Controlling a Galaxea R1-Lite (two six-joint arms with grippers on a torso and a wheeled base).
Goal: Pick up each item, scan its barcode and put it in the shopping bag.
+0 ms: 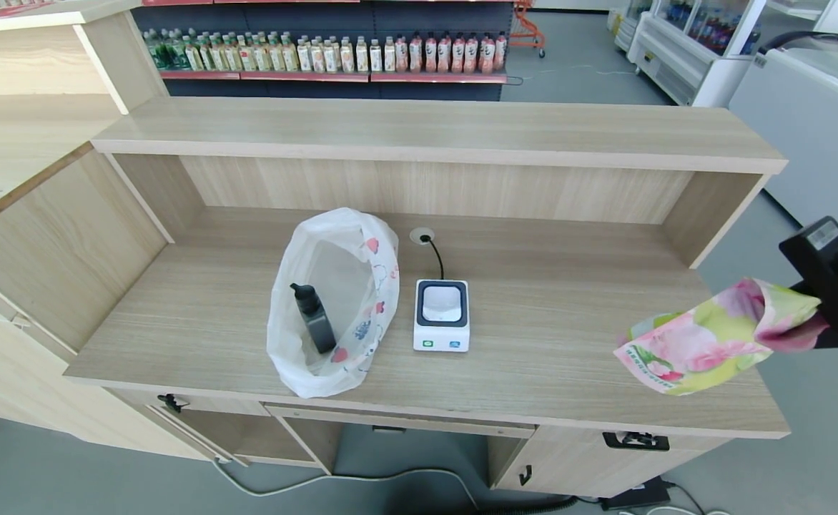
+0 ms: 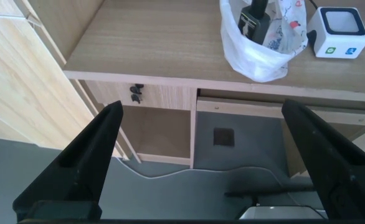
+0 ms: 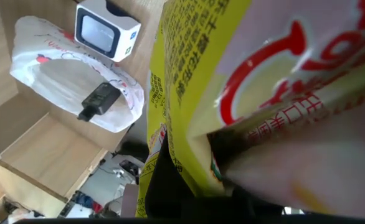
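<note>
- Head view: the right gripper is clamped on the right end of a pink-and-yellow flowered pouch. It holds the pouch in the air over the near right corner of the counter, with the free end lower and to the left.
- A strip of small print runs along the pouch's lower edge, too small to read.
- The scanner, a white box with a dark-framed window facing up, stands mid-counter with two small coloured badges on its near face. Its black cable runs to a round hole farther back.
- Just left of the scanner, the white shopping bag with red and blue prints gapes open, and a dark pump bottle stands inside.
- Beyond the counter is a shelf of drink bottles, with freezers at far right.
- Left wrist view: the left gripper is spread wide with nothing between its dark fingers. It hangs off the counter's near edge above the floor.
- The bottle carries a pale label that cannot be read.
- Right wrist view: the pouch, seen close, shows red outline graphics and columns of dark characters on yellow. The bag, bottle and scanner lie beyond it.
</note>
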